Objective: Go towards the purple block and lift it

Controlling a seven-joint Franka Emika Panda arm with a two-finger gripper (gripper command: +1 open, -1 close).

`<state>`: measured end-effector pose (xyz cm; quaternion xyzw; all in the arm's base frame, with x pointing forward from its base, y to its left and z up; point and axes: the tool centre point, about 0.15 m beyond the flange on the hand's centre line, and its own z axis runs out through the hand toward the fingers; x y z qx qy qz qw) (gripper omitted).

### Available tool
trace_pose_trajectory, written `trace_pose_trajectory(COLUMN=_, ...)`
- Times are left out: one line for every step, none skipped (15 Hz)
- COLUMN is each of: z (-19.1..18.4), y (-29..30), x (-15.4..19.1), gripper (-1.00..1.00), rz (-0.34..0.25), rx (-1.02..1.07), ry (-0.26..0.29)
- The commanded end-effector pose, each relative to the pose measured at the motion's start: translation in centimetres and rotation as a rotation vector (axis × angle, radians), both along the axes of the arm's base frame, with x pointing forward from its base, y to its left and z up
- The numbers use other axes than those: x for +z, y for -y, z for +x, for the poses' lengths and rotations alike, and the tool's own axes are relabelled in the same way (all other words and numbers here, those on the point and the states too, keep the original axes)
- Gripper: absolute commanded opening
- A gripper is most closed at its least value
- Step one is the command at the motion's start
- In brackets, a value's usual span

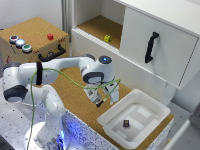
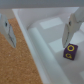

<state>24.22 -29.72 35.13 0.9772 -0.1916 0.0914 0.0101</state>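
One purple block lies on the floor of the white tray, well clear of its walls; in the wrist view a pale mark shows on its top face; the pincer hangs open and empty above the tray's rim, over the cork tabletop, apart from the block.

No readable text in either view

The purple block bears pale yellow marks on two faces in the wrist view, ring-like shapes too blurred to read as letters or numbers; in the exterior view they show only as a speck.
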Motion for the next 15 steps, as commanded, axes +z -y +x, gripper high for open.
trace_pose_trajectory(z=1.6, y=6.6, x=-2.8, gripper=1.00, rz=0.063, rx=0.001, ry=-0.065)
trace_pose_trajectory(z=1.5, y=7.0, x=-3.2, gripper=1.00, rz=0.072, rx=-0.010, ry=-0.059)
trace_pose_trajectory(z=1.5, y=7.2, x=-3.7, gripper=1.00, rz=0.075, rx=-0.018, ry=-0.060)
trace_pose_trajectory(z=1.5, y=7.3, x=-4.3, gripper=1.00, rz=0.082, rx=-0.029, ry=-0.059)
trace_pose_trajectory(z=1.4, y=7.3, x=-5.0, gripper=1.00, rz=0.088, rx=-0.036, ry=-0.063)
trace_pose_trajectory(z=1.2, y=7.3, x=-5.6, gripper=1.00, rz=0.094, rx=-0.049, ry=-0.064)
trace_pose_trajectory(z=1.0, y=7.4, x=-6.1, gripper=1.00, rz=0.089, rx=-0.060, ry=-0.067)
trace_pose_trajectory(z=0.8, y=7.5, x=-6.7, gripper=1.00, rz=0.090, rx=-0.077, ry=-0.064)
trace_pose_trajectory(z=0.8, y=7.7, x=-7.2, gripper=1.00, rz=0.086, rx=-0.091, ry=-0.061)
trace_pose_trajectory(z=0.7, y=7.9, x=-7.7, gripper=1.00, rz=0.084, rx=-0.103, ry=-0.053)
trace_pose_trajectory(z=0.7, y=8.1, x=-8.1, gripper=1.00, rz=0.080, rx=-0.114, ry=-0.045)
trace_pose_trajectory(z=0.7, y=8.4, x=-8.4, gripper=1.00, rz=0.080, rx=-0.129, ry=-0.031)
trace_pose_trajectory(z=0.6, y=8.7, x=-8.7, gripper=1.00, rz=0.082, rx=-0.146, ry=-0.012)
trace_pose_trajectory(z=0.6, y=9.1, x=-9.0, gripper=1.00, rz=0.090, rx=-0.163, ry=0.005)
trace_pose_trajectory(z=0.6, y=9.4, x=-9.4, gripper=1.00, rz=0.081, rx=-0.175, ry=0.014)
